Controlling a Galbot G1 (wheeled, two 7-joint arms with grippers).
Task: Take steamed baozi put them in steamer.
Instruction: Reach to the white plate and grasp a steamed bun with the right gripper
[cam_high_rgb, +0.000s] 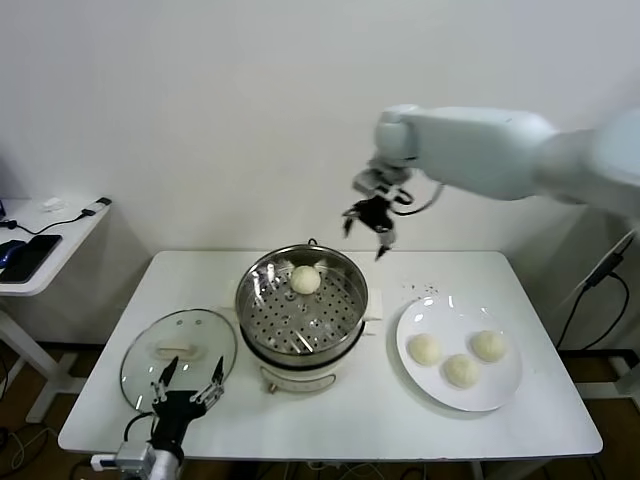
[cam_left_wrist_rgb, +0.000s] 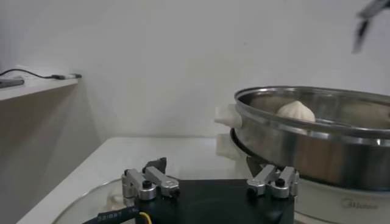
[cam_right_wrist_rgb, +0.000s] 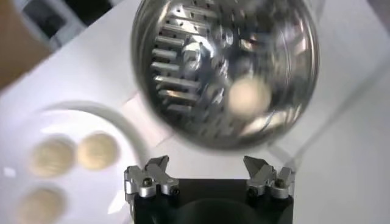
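Observation:
The steel steamer (cam_high_rgb: 262, 285) stands mid-table with one white baozi (cam_high_rgb: 305, 279) on its perforated tray, toward the back. That same baozi (cam_right_wrist_rgb: 248, 96) lies blurred in the steamer (cam_right_wrist_rgb: 183, 73) under the right wrist, and its top (cam_left_wrist_rgb: 295, 110) peeks over the steamer rim (cam_left_wrist_rgb: 317, 103) in the left wrist view. Three more baozi (cam_high_rgb: 424, 348) (cam_high_rgb: 461, 370) (cam_high_rgb: 488, 345) rest on a white plate (cam_high_rgb: 420, 315) at the right. My right gripper (cam_high_rgb: 367, 233) hangs open and empty in the air above the steamer's back right rim. My left gripper (cam_high_rgb: 190, 384) waits open at the table's front left.
A round glass lid (cam_high_rgb: 140, 365) with a white handle lies flat left of the steamer, just beyond my left gripper. A low side table (cam_high_rgb: 45, 245) with a phone and cables stands at the far left. The wall runs close behind the table.

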